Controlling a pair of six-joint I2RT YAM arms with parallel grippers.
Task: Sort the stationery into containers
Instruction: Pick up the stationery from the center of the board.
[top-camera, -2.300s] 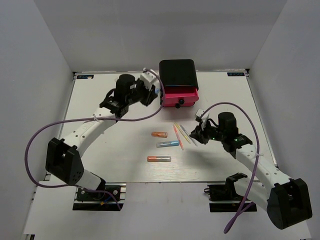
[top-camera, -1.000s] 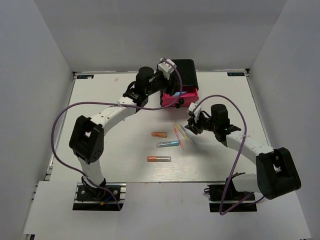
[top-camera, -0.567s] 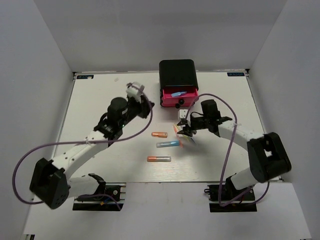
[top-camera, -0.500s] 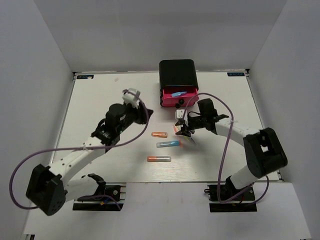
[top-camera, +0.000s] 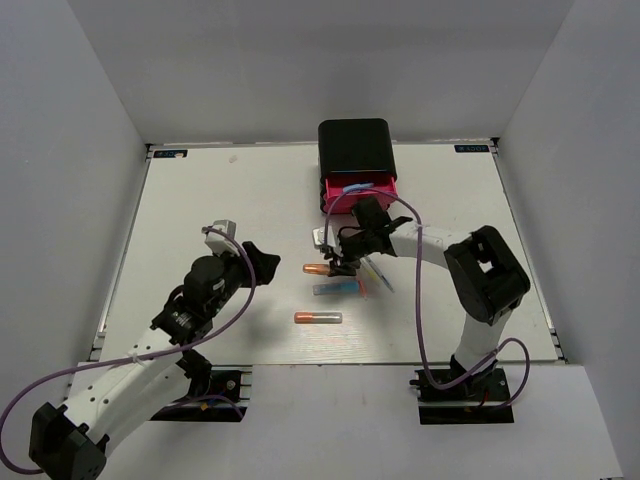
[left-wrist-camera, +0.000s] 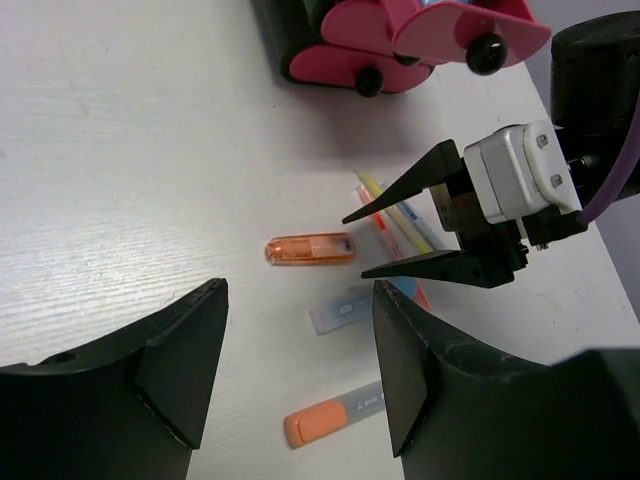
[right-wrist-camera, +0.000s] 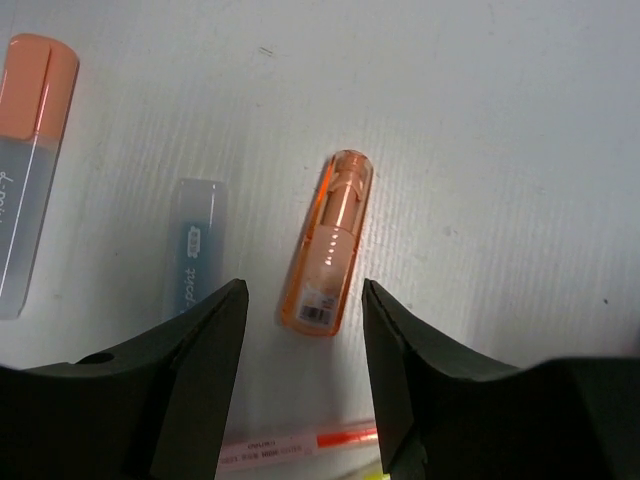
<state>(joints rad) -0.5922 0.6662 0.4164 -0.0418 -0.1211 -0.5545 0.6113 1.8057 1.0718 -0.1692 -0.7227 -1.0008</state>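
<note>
Three capsule-like tubes lie mid-table: a clear orange one (top-camera: 318, 269), a blue one (top-camera: 337, 288) and an orange-capped one (top-camera: 318, 318). Thin pink, yellow and pale-blue sticks (top-camera: 371, 268) lie just right of them. My right gripper (top-camera: 331, 264) is open and hovers over the clear orange tube (right-wrist-camera: 325, 245), one finger on each side. My left gripper (top-camera: 257, 262) is open and empty, left of the tubes. The black drawer box (top-camera: 355, 148) stands at the back. Its top pink drawer (top-camera: 375, 194) is open, with a blue tube (top-camera: 355, 187) inside.
In the left wrist view the right gripper (left-wrist-camera: 355, 245) is beside the orange tube (left-wrist-camera: 310, 249), with the pink drawers and black knobs (left-wrist-camera: 400, 45) behind. The right arm's purple cable arches over the table right of the sticks.
My left arm has pulled back from the drawer to the near left, leaving a blue tube in it. My right gripper has moved left, past the sticks, to the clear orange tube.
</note>
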